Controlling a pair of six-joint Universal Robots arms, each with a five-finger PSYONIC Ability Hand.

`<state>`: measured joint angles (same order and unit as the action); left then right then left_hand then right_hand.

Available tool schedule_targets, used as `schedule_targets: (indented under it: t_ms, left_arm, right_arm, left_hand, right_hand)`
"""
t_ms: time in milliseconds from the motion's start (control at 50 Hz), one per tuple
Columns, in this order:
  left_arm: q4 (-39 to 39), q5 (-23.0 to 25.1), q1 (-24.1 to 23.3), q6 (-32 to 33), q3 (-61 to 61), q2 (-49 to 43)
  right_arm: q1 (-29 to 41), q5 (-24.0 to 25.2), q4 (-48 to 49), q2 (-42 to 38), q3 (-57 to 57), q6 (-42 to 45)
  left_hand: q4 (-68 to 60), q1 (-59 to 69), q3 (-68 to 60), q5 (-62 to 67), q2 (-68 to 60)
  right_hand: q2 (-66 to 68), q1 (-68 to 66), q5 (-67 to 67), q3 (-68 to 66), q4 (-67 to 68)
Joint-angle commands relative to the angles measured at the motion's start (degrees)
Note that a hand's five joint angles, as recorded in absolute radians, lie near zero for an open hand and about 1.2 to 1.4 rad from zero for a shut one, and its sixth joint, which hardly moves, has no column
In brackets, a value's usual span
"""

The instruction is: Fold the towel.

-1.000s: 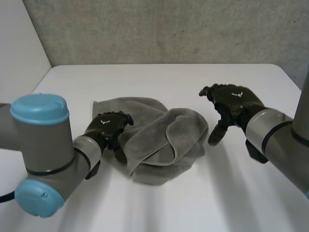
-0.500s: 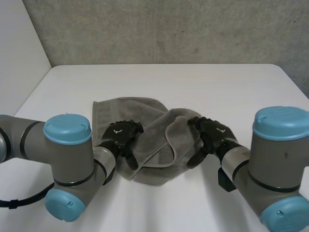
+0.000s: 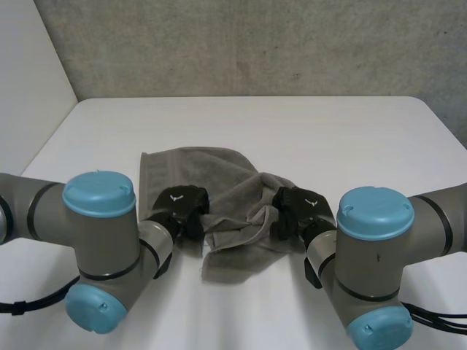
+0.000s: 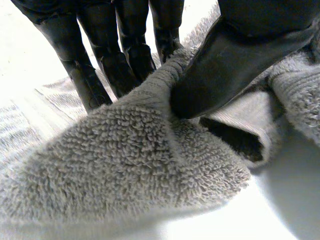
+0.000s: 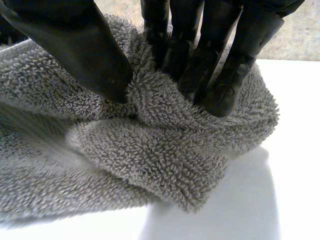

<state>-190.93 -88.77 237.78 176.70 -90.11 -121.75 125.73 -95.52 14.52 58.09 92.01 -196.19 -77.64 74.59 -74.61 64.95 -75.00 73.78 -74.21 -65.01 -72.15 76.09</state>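
The crumpled grey terry-cloth towel [image 3: 193,164] lies on the white counter [image 3: 336,131], near its middle, between the two arms. The left hand [image 3: 179,205] grasps the towel at its left side: a raised fold is pinched between the thumb and the fingers [image 4: 120,65]. The right hand [image 3: 299,205] grasps the right side likewise, its fingers [image 5: 220,80] pressing a bunched fold against the thumb

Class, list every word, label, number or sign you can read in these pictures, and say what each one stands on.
No words or numbers can be read anywhere.
Back of the left hand: a small white mark, too small to read.
Back of the right hand: a similar white mark, too small to read.
The towel and table: no label or print shows.
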Motion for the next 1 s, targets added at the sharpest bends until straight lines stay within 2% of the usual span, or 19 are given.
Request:
schedule_targets:
  t_ms: [20, 160, 200, 220, 260, 280, 320, 380, 400, 420, 440, 480, 540, 580, 600, 640, 720, 820, 1000]
  left_arm:
    - [0.39, 0.18, 2.34, 0.22, 0.72, 4.76]
    - [0.91, 0.44, 5.94, 0.84, 2.65, 11.52]
    - [1.09, 0.53, 6.64, 0.84, 3.27, 13.27]
    - [1.26, 1.14, 7.69, 0.92, 4.05, 14.25]
    - [1.44, 2.36, 8.92, 0.92, 5.45, 14.61]
    - [1.79, 4.03, 10.06, 1.27, 7.73, 14.43]
    - [2.4, 6.05, 10.77, 1.71, 11.58, 13.56]
    - [3.72, 7.99, 10.95, 2.59, 22.9, 7.35]
    - [3.73, 8.0, 10.95, 2.59, 22.96, 7.31]
    - [4.86, 8.09, 10.87, 3.12, 30.18, 4.01]
    - [6.61, 8.18, 10.78, 3.9, 37.56, 1.45]
    - [8.28, 8.26, 10.95, 4.87, 44.77, -0.32]
    - [9.96, 8.26, 11.22, 5.14, 57.0, -1.82]
    - [9.71, 8.35, 11.22, 4.88, 61.32, -1.83]
    - [9.09, 8.27, 11.39, 4.79, 64.24, -1.57]
    - [8.13, 8.0, 11.48, 4.53, 65.66, -0.95]
    - [7.24, 8.09, 11.48, 3.39, 65.41, 0.63]
    - [7.42, 8.26, 13.14, -0.39, 54.73, 3.7]
    - [6.01, 8.97, 15.7, -0.48, 32.36, 8.63]
  right_arm:
    - [-2.94, 1.21, -0.54, 3.59, -2.0, -1.56]
    - [-10.33, 8.07, -4.15, 9.68, -8.25, 0.1]
    - [-14.0, 16.81, -13.67, 9.68, -15.15, 2.37]
    - [-14.02, 16.86, -13.73, 9.68, -15.19, 2.39]
    - [-15.42, 26.13, -26.32, 3.74, -27.17, 5.62]
    - [-15.43, 26.18, -26.38, 3.7, -27.23, 5.64]
    - [-15.95, 30.3, -40.02, -5.13, -42.97, 10.88]
    - [-15.95, 29.69, -45.81, -9.4, -52.37, 14.95]
    - [-15.95, 28.21, -49.81, -13.31, -62.55, 19.65]
    - [-15.95, 24.98, -51.15, -16.48, -72.66, 24.31]
    - [-15.95, 24.95, -51.17, -16.52, -72.76, 24.36]
    - [-15.08, 16.99, -46.46, -16.88, -83.1, 31.7]
    - [-14.11, 13.43, -39.92, -14.49, -82.78, 34.82]
    - [-10.78, 9.32, -26.62, -6.71, -77.28, 40.24]
    - [-10.77, 9.3, -26.56, -6.67, -77.24, 40.27]
    - [-9.72, 8.77, -16.06, 1.29, -65.87, 42.28]
    - [-10.24, 9.03, -9.19, 5.97, -57.76, 42.46]
    - [-10.15, 10.36, -9.68, 6.95, -51.66, 42.55]
    - [-9.54, 14.47, -18.9, 6.42, -38.34, 42.99]
  left_hand:
    - [-2.36, 5.41, -5.39, 5.05, -5.0]
    - [-2.36, 5.41, -5.39, 5.05, -5.0]
    - [-2.36, 5.41, -5.39, 5.05, -5.0]
    - [-2.36, 5.41, -5.39, 5.05, -5.0]
    - [-2.36, 5.41, -5.39, 5.05, -5.0]
    - [-2.36, 5.41, -5.39, 5.05, -5.0]
    - [-2.36, 5.41, -5.39, 5.05, -5.0]
    - [-2.36, 5.41, -5.39, 5.05, -5.0]
    - [-2.36, 5.41, -5.39, 5.05, -5.0]
    - [-2.36, 5.41, -5.39, 5.05, -5.0]
    - [-2.36, 5.41, -5.39, 5.05, -5.0]
    - [-2.36, 5.41, -5.39, 5.05, -5.0]
    - [-2.36, 5.41, -5.39, 5.05, -5.0]
    - [-2.36, 5.41, -5.39, 5.05, -5.0]
    - [-2.36, 5.41, -5.39, 5.05, -5.0]
    - [-2.36, 5.41, -5.39, 5.05, -5.0]
    - [-2.36, 5.41, -5.39, 5.05, -5.0]
    - [-2.36, 5.41, -5.39, 5.05, -5.0]
    - [-2.36, 5.41, -5.39, 5.05, -5.0]
  right_hand:
    - [6.22, -5.79, -4.99, -7.85, 3.91]
    - [6.22, -5.79, -4.99, -7.85, 3.91]
    - [6.22, -5.79, -4.99, -7.85, 3.91]
    - [6.22, -5.79, -4.99, -7.85, 3.91]
    - [6.22, -5.79, -4.99, -7.85, 3.91]
    - [6.22, -5.79, -4.99, -7.85, 3.91]
    - [6.22, -5.79, -4.99, -7.85, 3.91]
    - [6.22, -5.79, -4.99, -7.85, 3.91]
    - [6.22, -5.79, -4.99, -7.85, 3.91]
    - [6.22, -5.79, -4.99, -7.85, 3.91]
    - [6.22, -5.79, -4.99, -7.85, 3.91]
    - [6.22, -5.79, -4.99, -7.85, 3.91]
    - [6.22, -5.79, -4.99, -7.85, 3.91]
    - [6.22, -5.79, -4.99, -7.85, 3.91]
    - [6.22, -5.79, -4.99, -7.85, 3.91]
    - [6.22, -5.79, -4.99, -7.85, 3.91]
    - [6.22, -5.79, -4.99, -7.85, 3.91]
    - [6.22, -5.79, -4.99, -7.85, 3.91]
    - [4.44, -4.02, -3.22, -6.08, 2.14]
